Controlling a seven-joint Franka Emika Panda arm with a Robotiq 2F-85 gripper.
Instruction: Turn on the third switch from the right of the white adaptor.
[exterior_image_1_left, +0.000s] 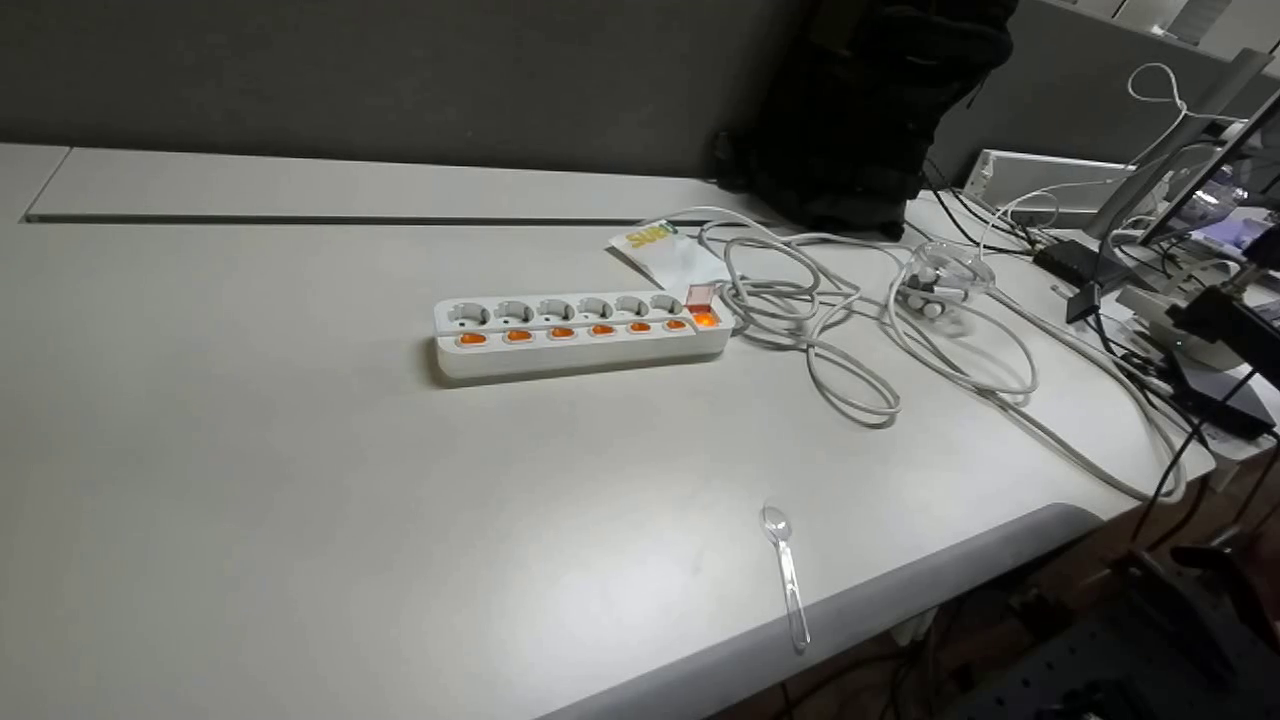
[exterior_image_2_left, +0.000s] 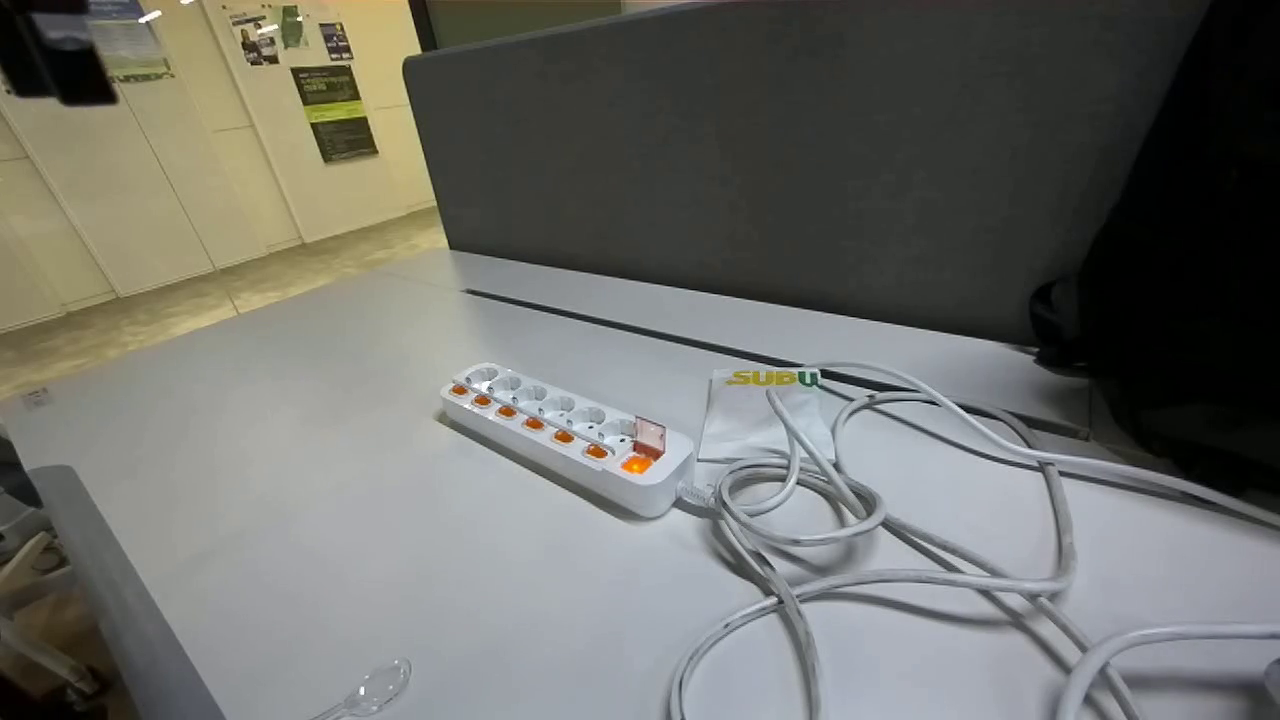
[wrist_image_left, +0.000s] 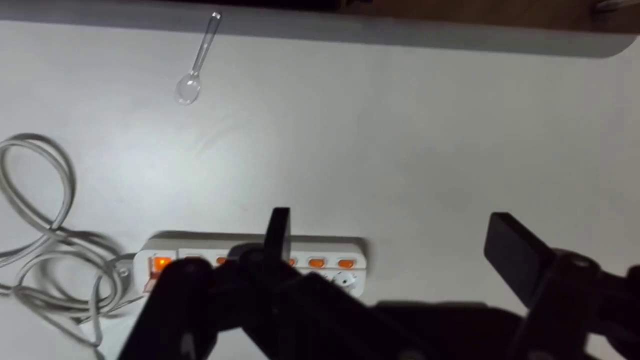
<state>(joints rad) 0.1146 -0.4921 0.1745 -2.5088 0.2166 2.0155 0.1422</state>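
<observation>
Gripper (wrist_image_left: 392, 235) — spread wide, clear of adaptor (exterior_image_1_left: 584, 340)

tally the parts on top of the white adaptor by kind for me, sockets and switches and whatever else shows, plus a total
Round sockets: 6
Small orange switches: 6
Larger glowing orange switch: 1
Raised reddish see-through cover: 1
Total on the white adaptor: 14

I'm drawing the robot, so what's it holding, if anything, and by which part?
Nothing is held: the tool gapes open, and the white adaptor lies on the table.
</observation>
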